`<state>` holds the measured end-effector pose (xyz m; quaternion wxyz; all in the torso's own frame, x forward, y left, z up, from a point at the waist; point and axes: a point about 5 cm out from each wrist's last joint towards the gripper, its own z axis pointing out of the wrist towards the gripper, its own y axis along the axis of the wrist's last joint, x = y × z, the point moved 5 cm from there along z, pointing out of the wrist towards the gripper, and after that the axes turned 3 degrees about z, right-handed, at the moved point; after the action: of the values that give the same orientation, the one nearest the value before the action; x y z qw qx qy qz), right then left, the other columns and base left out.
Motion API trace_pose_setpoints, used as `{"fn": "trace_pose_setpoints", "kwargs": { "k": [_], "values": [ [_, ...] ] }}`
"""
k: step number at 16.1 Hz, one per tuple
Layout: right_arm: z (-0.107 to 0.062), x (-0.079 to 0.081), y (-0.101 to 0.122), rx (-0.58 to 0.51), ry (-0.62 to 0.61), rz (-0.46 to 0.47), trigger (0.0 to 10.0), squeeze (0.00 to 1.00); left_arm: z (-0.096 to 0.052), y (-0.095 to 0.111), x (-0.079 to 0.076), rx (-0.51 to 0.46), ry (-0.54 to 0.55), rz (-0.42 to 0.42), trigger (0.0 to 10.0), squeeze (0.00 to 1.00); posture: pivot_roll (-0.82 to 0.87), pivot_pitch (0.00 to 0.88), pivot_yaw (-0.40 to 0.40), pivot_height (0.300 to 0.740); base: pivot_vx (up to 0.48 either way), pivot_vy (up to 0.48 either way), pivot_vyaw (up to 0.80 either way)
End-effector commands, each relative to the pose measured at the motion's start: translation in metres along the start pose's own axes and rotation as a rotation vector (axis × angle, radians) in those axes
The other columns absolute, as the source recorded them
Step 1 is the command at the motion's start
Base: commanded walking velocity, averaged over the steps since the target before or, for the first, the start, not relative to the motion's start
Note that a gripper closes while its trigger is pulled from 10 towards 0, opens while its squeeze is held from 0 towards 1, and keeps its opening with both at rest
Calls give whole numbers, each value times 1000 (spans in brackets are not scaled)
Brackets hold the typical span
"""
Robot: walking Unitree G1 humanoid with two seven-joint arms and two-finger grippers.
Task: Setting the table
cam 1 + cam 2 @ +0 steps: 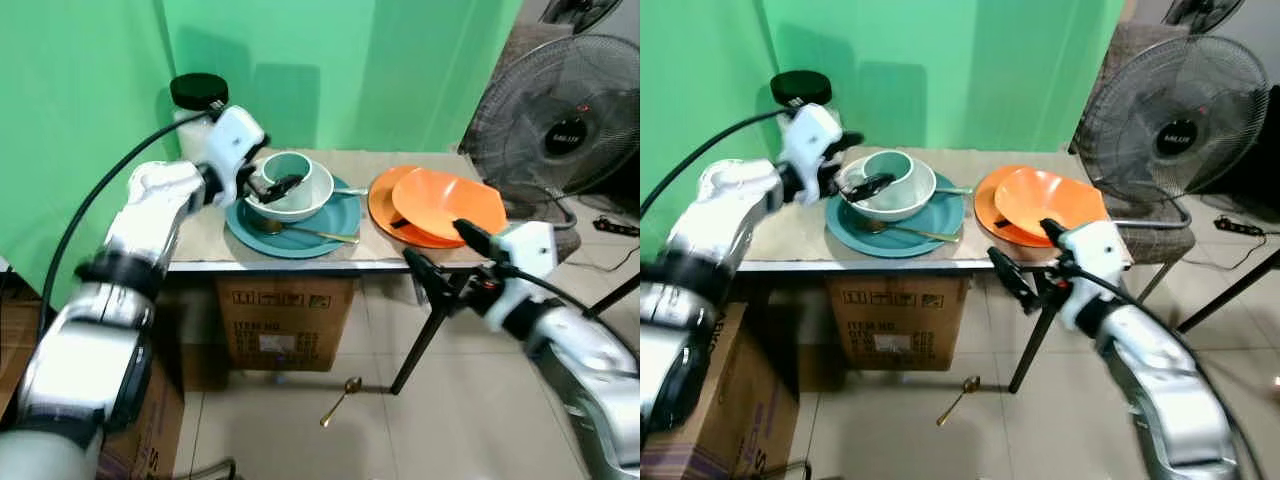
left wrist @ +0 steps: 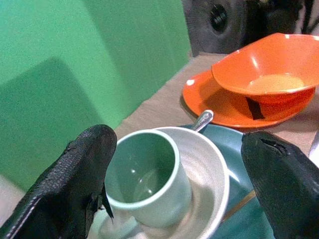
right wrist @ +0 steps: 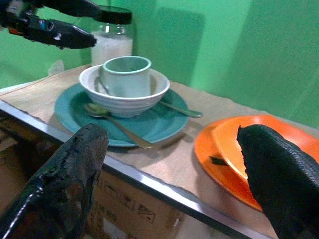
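A cardboard box [image 1: 285, 322] sits under the table, a fan [image 1: 563, 115] alongside.

Silver-white jointed arms, black cable [image 1: 95, 195] along the left arm, long textured black fingers [image 2: 75, 189].

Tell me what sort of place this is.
Probably a makeshift dining corner in a home or test room. A small table carries a teal plate and an orange plate, with a green backdrop behind, a cardboard box under it and a fan beside it.
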<state>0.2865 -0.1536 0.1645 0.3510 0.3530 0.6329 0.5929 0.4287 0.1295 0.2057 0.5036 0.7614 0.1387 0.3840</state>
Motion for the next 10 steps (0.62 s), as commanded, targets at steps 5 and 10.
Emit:
{"fn": "trace_pose_setpoints", "kwargs": {
  "k": [5,10],
  "values": [
    [-29,2,4,53,-11,-16,10000,0,8,-25,-5,174,-51,103,10000,0,-248,0,-43,740,0,0,0],
    [-36,19,5,87,52,-18,10000,0,9,-37,-1,273,3,167,5529,0,-283,0,-26,740,0,0,0]
  ]
}}
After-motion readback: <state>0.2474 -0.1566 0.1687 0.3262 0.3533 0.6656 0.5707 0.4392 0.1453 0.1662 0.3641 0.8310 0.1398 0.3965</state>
